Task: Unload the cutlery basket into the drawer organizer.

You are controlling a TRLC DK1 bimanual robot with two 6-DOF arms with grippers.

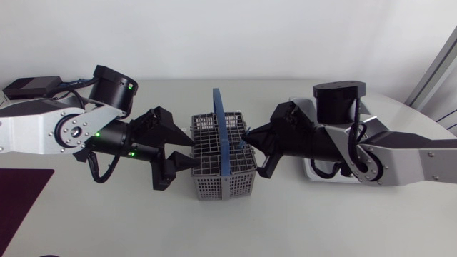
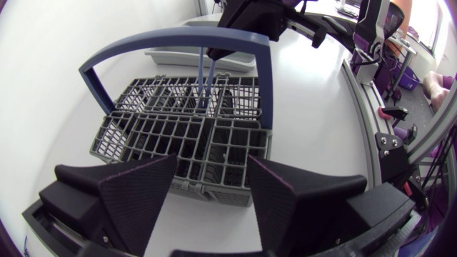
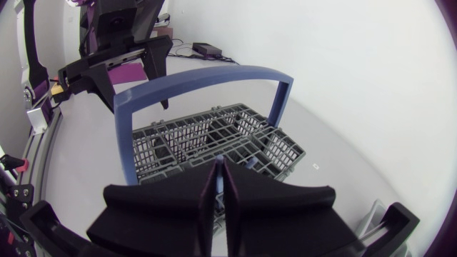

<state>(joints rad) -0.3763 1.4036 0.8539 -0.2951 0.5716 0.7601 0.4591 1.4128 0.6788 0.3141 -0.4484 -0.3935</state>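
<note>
The grey wire cutlery basket (image 1: 214,180) with its upright blue handle (image 1: 223,135) stands mid-table between my two arms. My left gripper (image 1: 187,152) is open at the basket's left side, both fingers outside it, one toward the back and one toward the front. From the right, my right gripper (image 1: 246,139) is over the basket's right edge. It is shut (image 3: 220,163) on a thin blue cutlery handle (image 2: 207,82) that stands up out of a compartment. The white drawer organizer (image 1: 312,173) lies under my right arm and is mostly hidden.
A dark purple mat (image 1: 21,194) lies at the table's front left. A black box with cables (image 1: 28,87) sits at the back left. The table's rounded edge runs behind my right arm.
</note>
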